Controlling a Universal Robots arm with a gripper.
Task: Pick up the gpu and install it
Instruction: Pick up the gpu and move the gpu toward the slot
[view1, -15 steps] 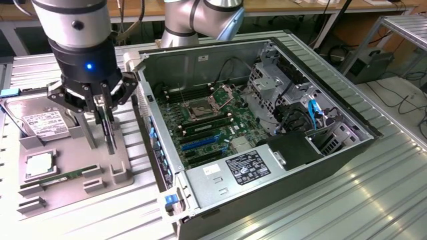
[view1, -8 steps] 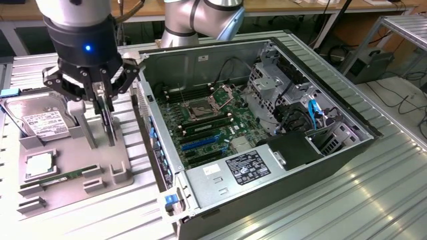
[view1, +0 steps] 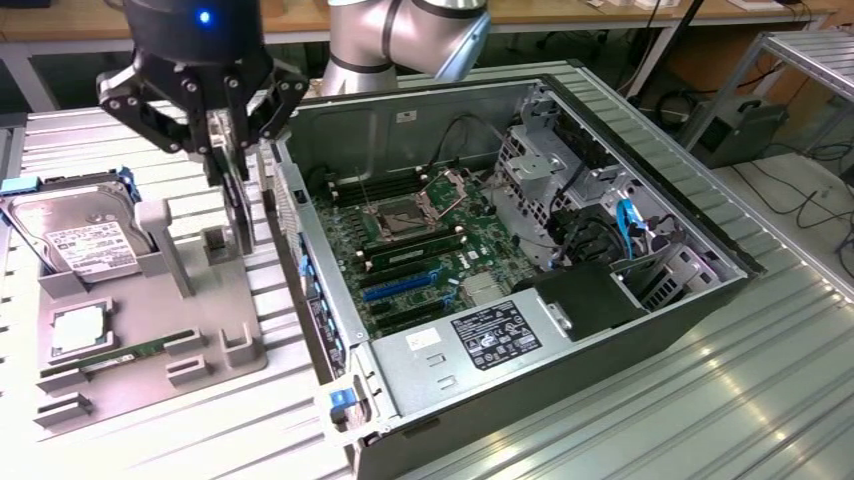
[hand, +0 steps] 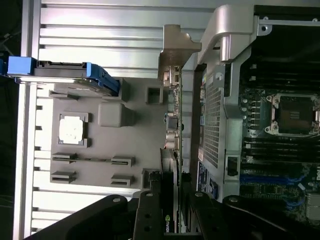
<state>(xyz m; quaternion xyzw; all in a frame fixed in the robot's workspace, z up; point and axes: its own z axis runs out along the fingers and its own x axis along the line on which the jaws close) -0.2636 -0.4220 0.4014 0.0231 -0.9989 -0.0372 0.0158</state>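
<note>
The jaws are closed on the upper edge of the gpu (view1: 236, 200), one finger (hand: 148, 215) pressed to each face. The card hangs straight down from them, standing on edge. Its silver bracket (hand: 176, 47) is at the end farthest from the jaws in the wrist view. The card's lower edge is well above the grey fixture tray (view1: 147, 330), clear of it. Just beside the jaws, on the exterior view's right, stands the open computer case (view1: 400, 120), with its motherboard (view1: 414, 250) exposed well below their level. On the other side of the jaws, the tray carries a hard drive (view1: 80, 240) standing in its holder. Further from the jaws lie a square processor chip (view1: 80, 328) and a narrow green memory stick (view1: 127, 352). Tray and case both rest on the ribbed metal desk (view1: 667, 420).
</note>
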